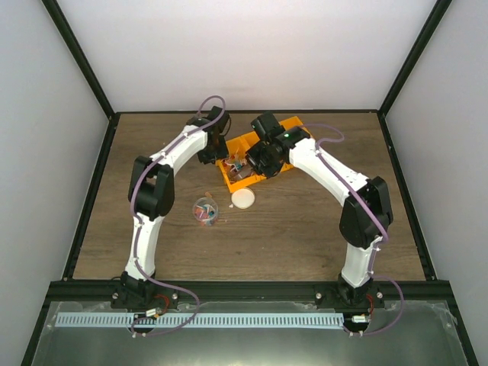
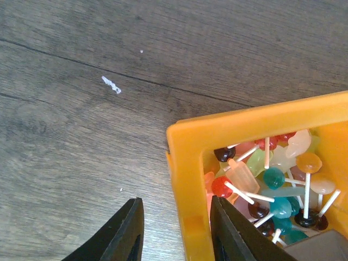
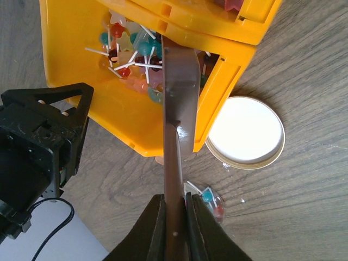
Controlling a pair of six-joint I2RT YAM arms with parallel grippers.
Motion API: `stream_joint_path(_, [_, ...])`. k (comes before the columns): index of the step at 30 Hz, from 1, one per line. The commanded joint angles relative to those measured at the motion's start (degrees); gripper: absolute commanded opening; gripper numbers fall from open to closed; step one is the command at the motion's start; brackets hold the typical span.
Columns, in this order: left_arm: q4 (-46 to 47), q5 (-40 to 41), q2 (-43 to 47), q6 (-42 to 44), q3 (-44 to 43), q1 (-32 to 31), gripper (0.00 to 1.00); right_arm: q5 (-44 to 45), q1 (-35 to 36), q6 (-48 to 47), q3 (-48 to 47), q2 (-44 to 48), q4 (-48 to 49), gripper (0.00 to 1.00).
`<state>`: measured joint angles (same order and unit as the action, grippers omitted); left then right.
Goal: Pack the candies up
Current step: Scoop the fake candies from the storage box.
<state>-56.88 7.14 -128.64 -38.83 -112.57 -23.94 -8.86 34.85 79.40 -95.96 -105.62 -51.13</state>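
Candies (image 2: pixel 273 178), brown scoop (image 3: pixel 179 81) in orange bin (image 3: pixel 119 117)

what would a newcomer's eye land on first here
The bright orange plastic bin at the middle rear of the wooden table grabs the eye, one corner heaped with small multicoloured candies on sticks. The right fingers clamp a brown scoop reaching into that heap, while the left fingers straddle the bin's wall. A round cream lid lies just in front.

The dark wood table (image 1: pixel 305 229) carries an orange bin (image 1: pixel 248 142), a round cream lid (image 1: pixel 243 199) and a small clear container (image 1: pixel 205 211).
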Motion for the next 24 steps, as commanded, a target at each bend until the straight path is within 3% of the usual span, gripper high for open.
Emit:
stream_joint_path(1, [-0.3, 0.9, -1.0, -0.9, 1.8, -0.1, 0.34, 4.0, -0.2, 0.5, -2.5, 1.9, -5.1, 0.01])
stream_joint_path(14, [0.2, 0.3, -2.0, -2.6, 1.9, -0.7, 0.05, 2.1, -0.2, -0.7, -5.8, -7.9, -10.8, 0.01])
stream_joint_path(24, [0.3, -1.0, -2.0, -2.7, 1.8, -0.7, 0.04, 3.7, -0.9, -2.6, -4.3, -9.2, -3.3, 0.01])
